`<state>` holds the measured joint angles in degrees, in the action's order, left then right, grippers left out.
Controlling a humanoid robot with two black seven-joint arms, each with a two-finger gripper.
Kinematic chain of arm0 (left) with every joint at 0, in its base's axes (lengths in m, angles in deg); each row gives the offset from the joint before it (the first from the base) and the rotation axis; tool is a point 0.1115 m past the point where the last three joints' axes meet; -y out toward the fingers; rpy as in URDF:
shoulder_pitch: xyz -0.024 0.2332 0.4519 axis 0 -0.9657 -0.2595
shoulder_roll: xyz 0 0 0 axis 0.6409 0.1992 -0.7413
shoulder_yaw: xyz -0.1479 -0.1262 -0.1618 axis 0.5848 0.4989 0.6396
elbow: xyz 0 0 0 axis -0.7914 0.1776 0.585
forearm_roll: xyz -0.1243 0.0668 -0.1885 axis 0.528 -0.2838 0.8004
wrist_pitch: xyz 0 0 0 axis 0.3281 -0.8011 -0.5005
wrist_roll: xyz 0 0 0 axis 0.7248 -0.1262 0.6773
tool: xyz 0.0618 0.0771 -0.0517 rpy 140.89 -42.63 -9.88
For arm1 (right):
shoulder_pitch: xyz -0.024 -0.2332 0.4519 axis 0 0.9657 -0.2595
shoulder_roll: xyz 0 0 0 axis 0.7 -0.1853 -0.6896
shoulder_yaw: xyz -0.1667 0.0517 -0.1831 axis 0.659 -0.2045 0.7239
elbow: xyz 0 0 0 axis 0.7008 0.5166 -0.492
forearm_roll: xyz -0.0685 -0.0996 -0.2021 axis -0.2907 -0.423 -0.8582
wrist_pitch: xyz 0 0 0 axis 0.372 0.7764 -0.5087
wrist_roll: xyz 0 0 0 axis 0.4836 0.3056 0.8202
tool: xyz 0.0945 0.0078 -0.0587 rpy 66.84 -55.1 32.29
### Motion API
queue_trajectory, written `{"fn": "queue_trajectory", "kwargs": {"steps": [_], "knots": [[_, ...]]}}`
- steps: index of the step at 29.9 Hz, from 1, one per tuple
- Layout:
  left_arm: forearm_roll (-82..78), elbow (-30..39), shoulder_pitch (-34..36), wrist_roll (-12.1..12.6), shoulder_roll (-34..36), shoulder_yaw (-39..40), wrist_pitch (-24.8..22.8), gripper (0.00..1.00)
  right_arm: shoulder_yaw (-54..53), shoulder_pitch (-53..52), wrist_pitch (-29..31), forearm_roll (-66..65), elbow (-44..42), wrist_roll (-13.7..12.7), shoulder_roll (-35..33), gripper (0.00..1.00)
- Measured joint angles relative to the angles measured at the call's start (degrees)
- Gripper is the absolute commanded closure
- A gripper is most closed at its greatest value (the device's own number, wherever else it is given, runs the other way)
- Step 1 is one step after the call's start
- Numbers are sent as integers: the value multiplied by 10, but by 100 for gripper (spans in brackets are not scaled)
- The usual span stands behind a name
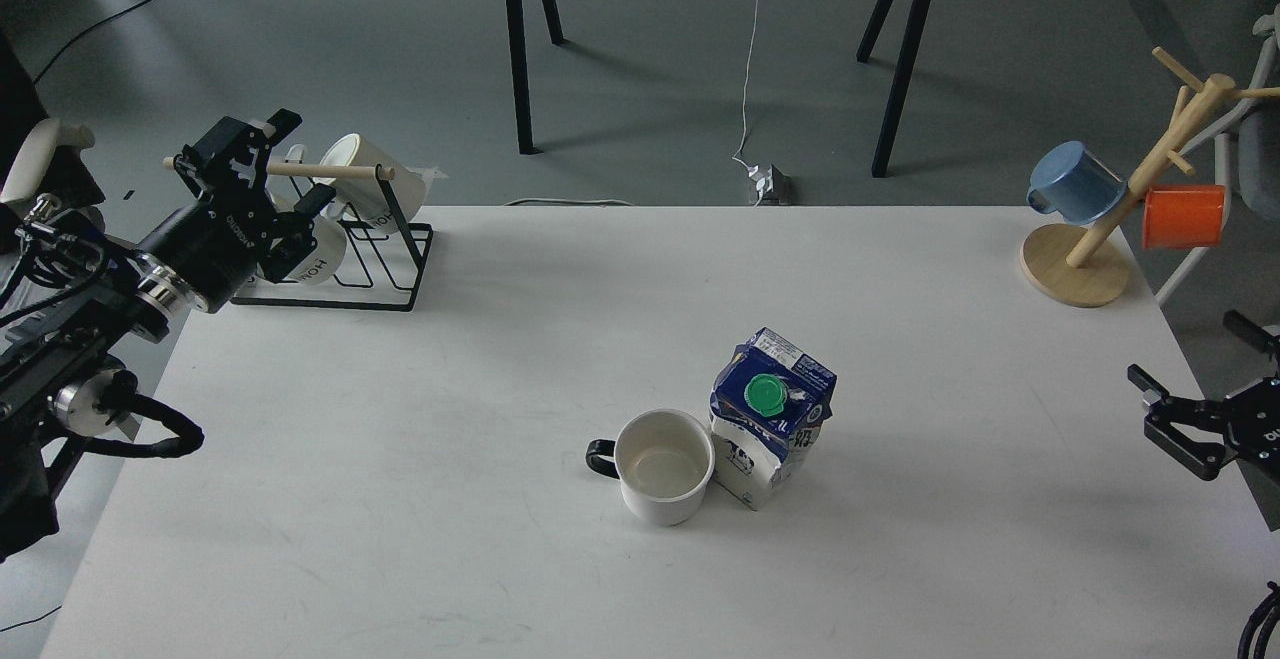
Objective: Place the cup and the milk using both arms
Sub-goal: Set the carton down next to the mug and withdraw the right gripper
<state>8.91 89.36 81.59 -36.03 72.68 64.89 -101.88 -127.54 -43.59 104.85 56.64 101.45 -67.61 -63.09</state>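
A wide white enamel cup (663, 466) touches a blue-and-white milk carton (770, 419) mid-table, apparently delivered; left gripper (262, 171) and right gripper (1172, 417) hang open, empty.

the left arm (190, 254) is black, a round barrel with a bright silver ring behind it, white lettering along its side, and black cables looping underneath near a silver disc. its gripper (262, 174) is black angular metal with small white patches. the right gripper (1175, 414) is matte black with blocky fingers.
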Motion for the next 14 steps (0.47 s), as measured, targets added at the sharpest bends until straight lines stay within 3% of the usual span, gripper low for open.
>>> {"fn": "queue_trajectory", "kwargs": {"steps": [6, 14], "knots": [[-4, 20, -4, 0, 23, -1, 0, 5, 102, -178, 0, -1, -119, 0, -5, 2], [-4, 21, -4, 0, 34, 5, 0, 5, 137, -211, 0, -1, -136, 0, 9, 2]]}}
